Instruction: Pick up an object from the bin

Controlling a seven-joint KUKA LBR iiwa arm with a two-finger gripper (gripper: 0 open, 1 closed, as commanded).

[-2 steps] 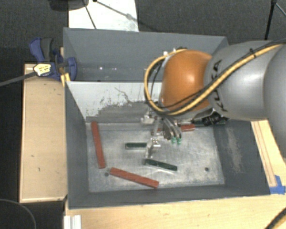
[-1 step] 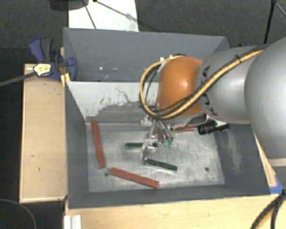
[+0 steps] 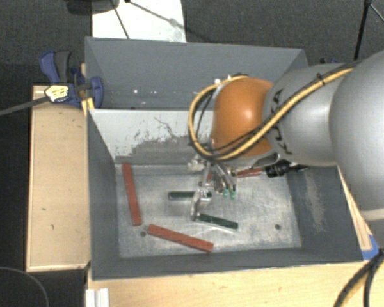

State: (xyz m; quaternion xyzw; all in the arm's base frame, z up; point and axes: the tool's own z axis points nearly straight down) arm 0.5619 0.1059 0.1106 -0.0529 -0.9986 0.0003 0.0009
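My gripper (image 3: 202, 202) hangs low over the middle of the bin floor, under the orange cover. A dark green stick (image 3: 219, 221) lies just below and to the right of it, its left end right at the gripper's tip. A second dark green stick (image 3: 179, 196) lies flat just to the gripper's left. Whether the gripper touches either stick I cannot tell. A thin red stick (image 3: 249, 171) shows to the right of the gripper, partly hidden by the arm.
Two red-brown sticks lie on the floor: one (image 3: 132, 194) running along the left wall, the other (image 3: 179, 238) slanted near the front wall. The arm covers the bin's right back part. The floor at the front right is bare.
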